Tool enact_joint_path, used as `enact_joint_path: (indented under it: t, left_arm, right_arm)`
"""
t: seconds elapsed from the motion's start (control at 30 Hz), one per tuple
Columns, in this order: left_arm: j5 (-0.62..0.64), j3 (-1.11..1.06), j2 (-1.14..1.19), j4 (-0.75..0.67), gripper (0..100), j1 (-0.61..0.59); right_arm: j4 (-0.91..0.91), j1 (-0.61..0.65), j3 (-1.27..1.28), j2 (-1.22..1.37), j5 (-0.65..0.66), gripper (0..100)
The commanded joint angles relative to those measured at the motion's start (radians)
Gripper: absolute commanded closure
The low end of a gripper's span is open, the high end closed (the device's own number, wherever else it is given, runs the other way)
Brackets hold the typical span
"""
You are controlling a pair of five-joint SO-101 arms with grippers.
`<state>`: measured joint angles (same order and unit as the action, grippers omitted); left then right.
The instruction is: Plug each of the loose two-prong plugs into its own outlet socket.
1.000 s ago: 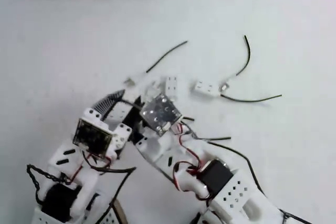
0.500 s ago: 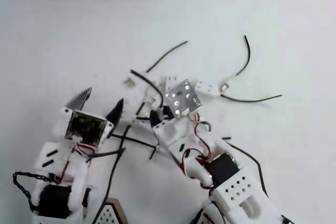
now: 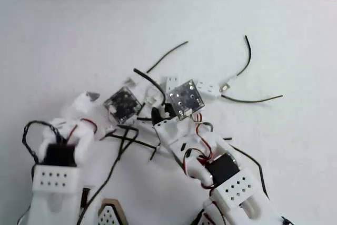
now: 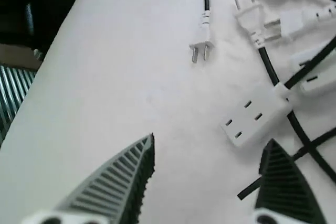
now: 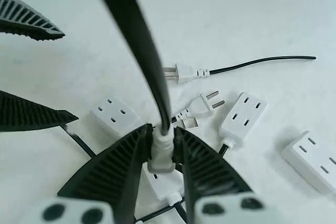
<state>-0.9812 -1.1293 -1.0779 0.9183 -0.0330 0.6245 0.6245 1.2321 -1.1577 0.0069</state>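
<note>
- Where the right gripper (image 5: 160, 148) stands over the white table (image 3: 58, 40), its fingers pinch narrowly on a white held plug (image 5: 160, 158), whose black cable (image 5: 131, 35) runs up past the wrist camera.
- Directly beneath the held plug lies a white socket block (image 5: 164, 183). The prongs are hidden, so seating cannot be judged, though the plug appears to touch the block.
- Left gripper (image 4: 205, 182): fingers spread wide, holding nothing, above bare table just beside the near socket (image 4: 253, 121).
- 2 plugs lie loose on the table: a corded plug (image 5: 181, 72), flat with both prongs free, and a tilted plug (image 5: 202, 106) near it.
- 3 more sockets lie unoccupied: one to the left of the held plug, a middle socket (image 5: 242, 116) just beside the tilted plug, and a far socket (image 5: 312, 158) apart from both.
</note>
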Motion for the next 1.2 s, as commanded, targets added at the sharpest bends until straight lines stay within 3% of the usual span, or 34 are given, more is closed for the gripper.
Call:
enact_joint_path:
  t: [0.0,0.37,0.73,0.87,1.07,1.17]
  left_arm:
    - [-0.161,0.144,0.191,0.002,68,-0.004]
    - [-0.301,0.451,0.768,0.008,68,0.021]
    - [-0.292,0.512,0.978,-0.040,69,0.111]
    - [-0.219,0.480,1.003,-0.138,76,0.116]
    - [-0.216,0.425,1.013,-0.210,97,0.114]
    - [-0.210,0.420,1.015,-0.209,96,0.105]
  right_arm:
    - [-0.013,-0.012,-0.003,-0.010,-0.002,97.8]
    - [-0.019,-0.084,-0.003,-0.010,-0.002,97.8]
    - [-0.019,-0.085,-0.003,-0.010,-0.005,97.8]
    - [-0.021,-0.087,-0.003,-0.010,-0.008,98.0]
    - [-0.021,-0.087,-0.003,-0.010,-0.008,98.0]
    - [-0.021,-0.087,-0.003,-0.010,-0.008,98.0]
